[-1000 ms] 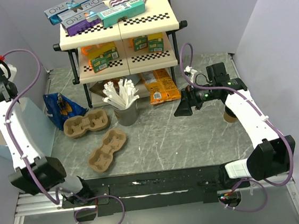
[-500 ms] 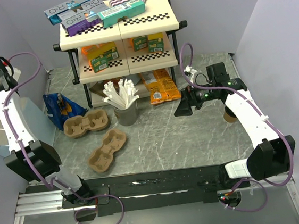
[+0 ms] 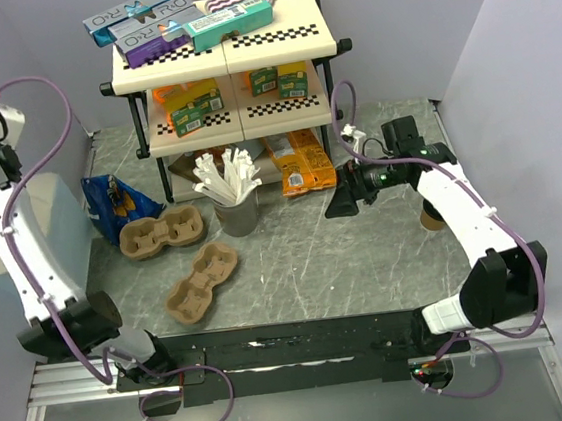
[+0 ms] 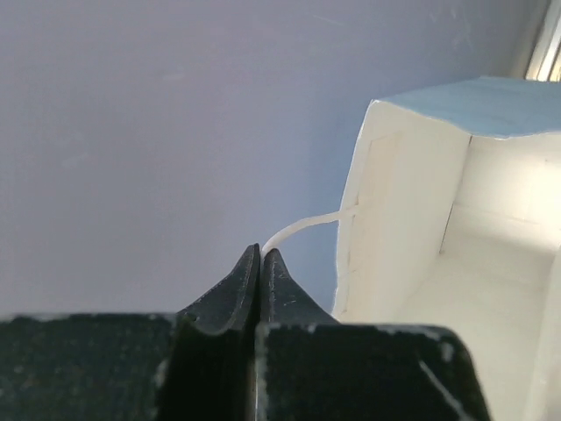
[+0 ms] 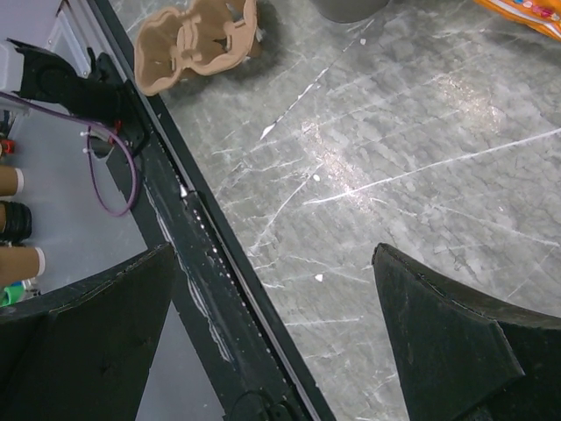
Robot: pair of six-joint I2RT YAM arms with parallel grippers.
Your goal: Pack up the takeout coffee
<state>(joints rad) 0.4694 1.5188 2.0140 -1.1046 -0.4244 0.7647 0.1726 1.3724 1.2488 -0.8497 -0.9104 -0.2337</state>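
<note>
A tan paper cup (image 3: 431, 219), the takeout coffee, stands on the table at the right, half hidden behind my right forearm; its black lid partly shows. My right gripper (image 3: 344, 204) (image 5: 272, 254) hangs open over bare table left of that cup, holding nothing. At the far left, my left gripper (image 4: 261, 256) is shut on the thin white handle (image 4: 302, 226) of a pale blue paper bag (image 3: 57, 229) (image 4: 438, 219). The bag's mouth gapes open and its white inside shows. In the top view the left fingertips are hidden behind the wrist.
Two brown pulp cup carriers (image 3: 163, 231) (image 3: 201, 282) lie left of centre; one carrier (image 5: 197, 39) shows in the right wrist view. A grey cup of white sticks (image 3: 235, 200) stands before the shelf rack (image 3: 230, 55). A blue snack bag (image 3: 114, 203) and an orange one (image 3: 301, 163) lie by the rack's feet.
My left gripper has closed onto the bag's handle while the left arm shifted at the far left wall. The right gripper has drifted slightly left, still open.
</note>
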